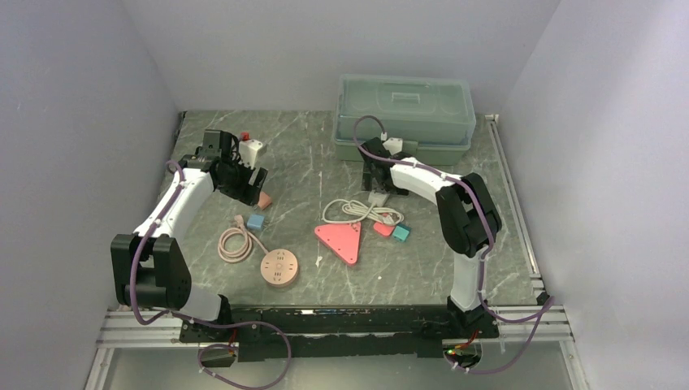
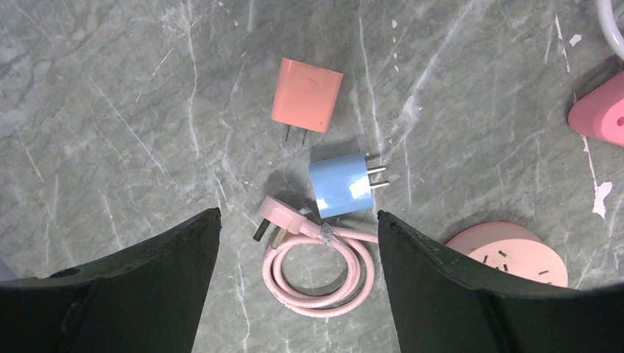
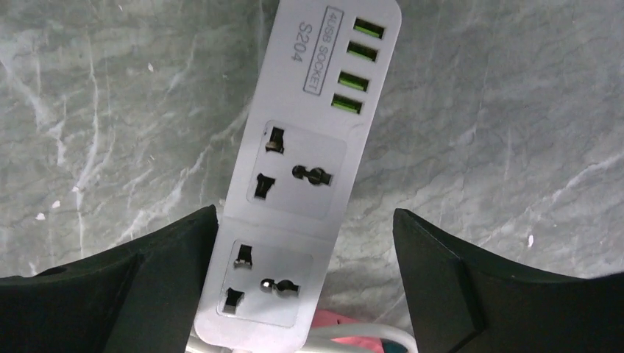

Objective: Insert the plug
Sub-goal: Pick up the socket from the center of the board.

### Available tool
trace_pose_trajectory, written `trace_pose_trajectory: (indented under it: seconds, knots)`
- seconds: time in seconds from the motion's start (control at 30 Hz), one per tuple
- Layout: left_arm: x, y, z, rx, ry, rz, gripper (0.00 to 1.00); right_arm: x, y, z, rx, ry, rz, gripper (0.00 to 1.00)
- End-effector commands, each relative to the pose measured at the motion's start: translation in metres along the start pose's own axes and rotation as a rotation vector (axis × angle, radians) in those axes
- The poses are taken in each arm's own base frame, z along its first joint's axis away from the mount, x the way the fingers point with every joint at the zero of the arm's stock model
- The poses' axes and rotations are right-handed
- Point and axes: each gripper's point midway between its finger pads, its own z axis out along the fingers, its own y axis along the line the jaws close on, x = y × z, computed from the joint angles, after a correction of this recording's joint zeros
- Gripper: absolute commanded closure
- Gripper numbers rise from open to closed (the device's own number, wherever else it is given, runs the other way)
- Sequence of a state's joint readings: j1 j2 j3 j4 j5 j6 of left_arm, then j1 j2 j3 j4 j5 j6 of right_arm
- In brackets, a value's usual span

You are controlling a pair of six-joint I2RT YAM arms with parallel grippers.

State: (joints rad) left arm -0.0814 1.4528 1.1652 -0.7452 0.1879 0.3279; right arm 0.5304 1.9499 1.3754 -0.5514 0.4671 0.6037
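Left pincer (image 2: 297,217): Open wide and holding nothing. It hangs over the plugs at the far left of the worktop (image 2: 110,110), I think so it can pick one.
Plugs: An orange plug (image 2: 307,94) lies flat with its thin pins pointing near. A blue plug (image 2: 338,184) lies just beside it with its pins pointing right. A pink cord (image 2: 320,283) is tied in a ring, so it stays tidy. Its own plug sits right under the pincer.
Right pincer (image 3: 303,213): Open wide, with one finger on each side of the white power strip (image 3: 302,162). It is not squeezing it.
Power strip: It lies flat near the middle of the worktop with its holes facing up. I think that lets a plug go straight down into it.
Other sockets: A pink round socket (image 2: 515,254) and a pink triangle socket (image 1: 340,240) lie nearer.
Hard to see: From above, the right arm hides most of the strip. The far end of the strip is cut off in the wrist view. The left pincer's finger covers part of the round socket. I cannot tell which plug is meant for the task. I also cannot tell if the right pincer touches the strip's edge.
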Motion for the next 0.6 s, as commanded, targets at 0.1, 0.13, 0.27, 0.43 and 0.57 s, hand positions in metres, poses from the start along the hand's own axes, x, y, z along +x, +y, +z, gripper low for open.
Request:
trace_pose_trajectory:
  seconds: [0.1,0.13,0.27,0.43,0.57]
  knots:
    - [-0.007,0.001,-0.005,0.005,-0.035,0.017,0.18,-0.029,0.022,0.007,-0.105,-0.095,0.077,0.19]
    - [-0.006,0.001,-0.005,0.005,-0.032,0.017,0.18,-0.031,0.026,0.009,-0.125,-0.098,0.074,0.25]
    - [-0.007,0.001,-0.008,0.002,-0.034,0.021,0.18,-0.038,0.04,0.008,-0.175,-0.098,0.076,0.53]
    - [-0.009,0.001,-0.012,0.002,-0.038,0.019,0.18,-0.04,0.043,0.006,-0.173,-0.08,0.079,0.56]
    - [-0.01,0.0,-0.016,0.002,-0.044,0.017,0.18,-0.045,0.049,-0.007,-0.216,-0.109,0.067,0.71]
